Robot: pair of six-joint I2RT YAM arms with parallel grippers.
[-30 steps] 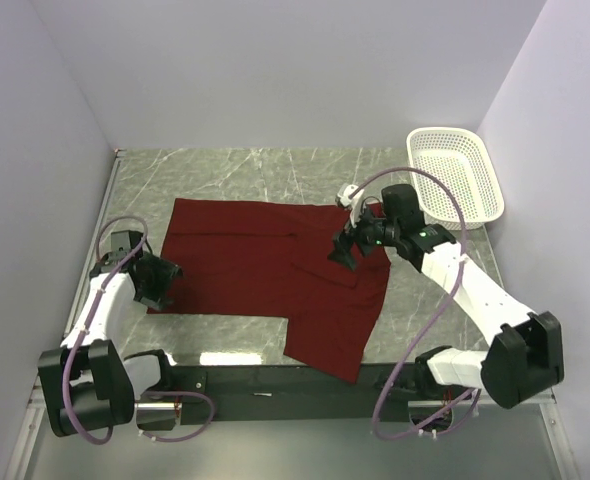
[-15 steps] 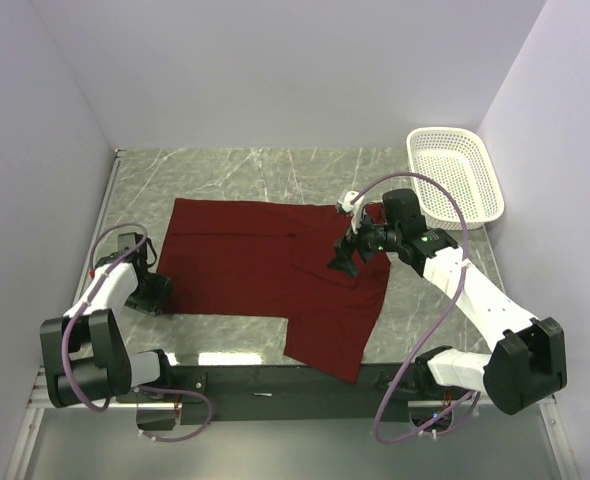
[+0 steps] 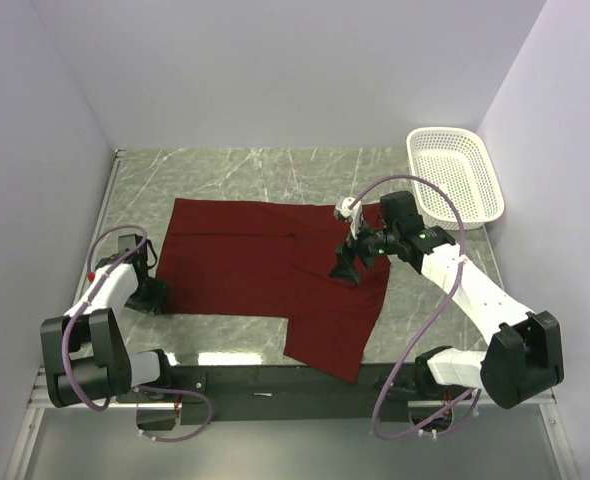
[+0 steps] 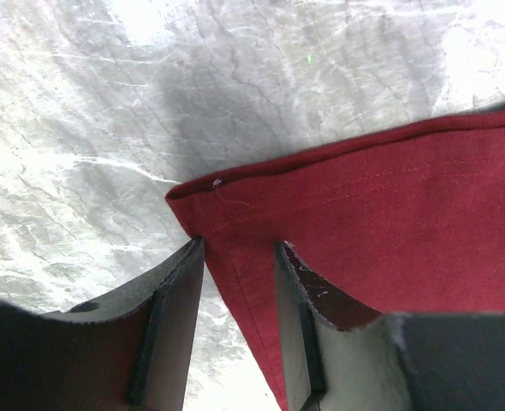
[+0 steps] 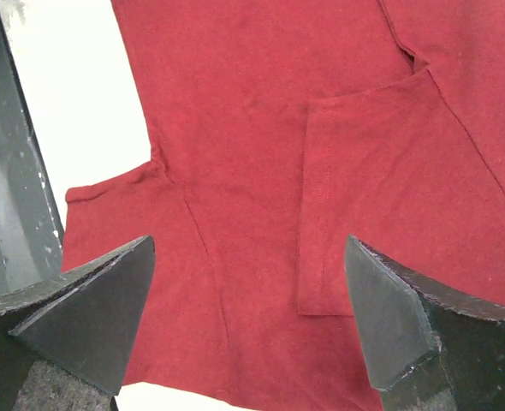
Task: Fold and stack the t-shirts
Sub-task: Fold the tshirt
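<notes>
At the left edge of the table (image 3: pixel 225 170), the left gripper (image 4: pixel 235 255) sits low on the surface with its jaws part-way apart. They straddle the near-left hem corner of the maroon t-shirt (image 4: pixel 389 214); cloth lies between the fingers, but no firm pinch shows. Further right, the right gripper (image 5: pixel 248 247) hovers over the shirt's right half, spread wide and holding nothing. The t-shirt lies flat mid-table, long axis left to right, hem end left, one sleeve trailing toward the near edge. Judgement: the next move turns on that hem corner. The cloth runs rightward from the left gripper, and the left arm is much the nearer. Surface is grey and marble-patterned. A white mesh basket (image 3: pixel 455 175) stands at the far right corner, and pale walls (image 3: pixel 275 70) close three sides.
</notes>
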